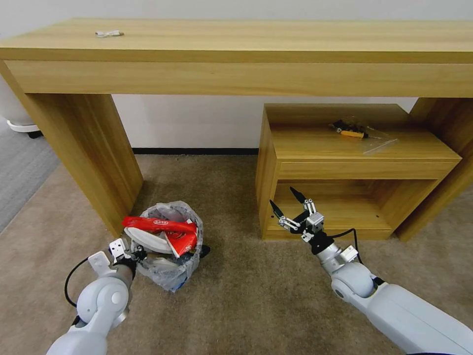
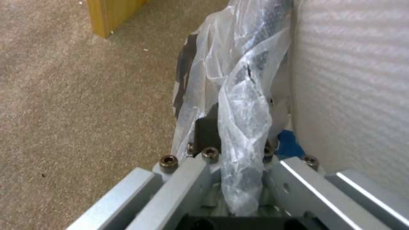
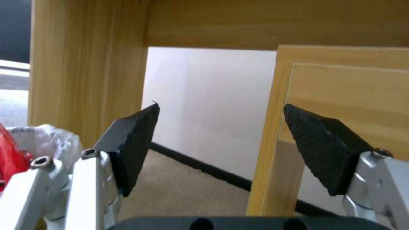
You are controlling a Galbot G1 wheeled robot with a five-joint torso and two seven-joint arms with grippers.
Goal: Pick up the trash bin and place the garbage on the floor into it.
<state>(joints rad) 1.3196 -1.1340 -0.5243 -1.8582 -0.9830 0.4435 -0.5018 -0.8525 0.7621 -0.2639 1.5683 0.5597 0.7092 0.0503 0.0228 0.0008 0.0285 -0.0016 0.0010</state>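
Left gripper [image 1: 132, 255] clamped on trash bin [image 1: 167, 268] rim; right gripper [image 1: 290, 207] agape, empty.

The trash bin [image 1: 170, 268], small and white with a crinkly clear bag [image 2: 243, 105] folded over its rim, sits on the beige carpet floor [image 1: 236, 305] beside the desk leg. Inside it lie a red wrapper [image 1: 157, 225] across the top, a white slipper [image 1: 148, 239] and other red litter [image 1: 183, 241].

Crinkly clear plastic lines the trash bin [image 1: 170, 249] — matt short-pile floor [image 1: 246, 296], smooth wood-grain desk [image 1: 236, 54].
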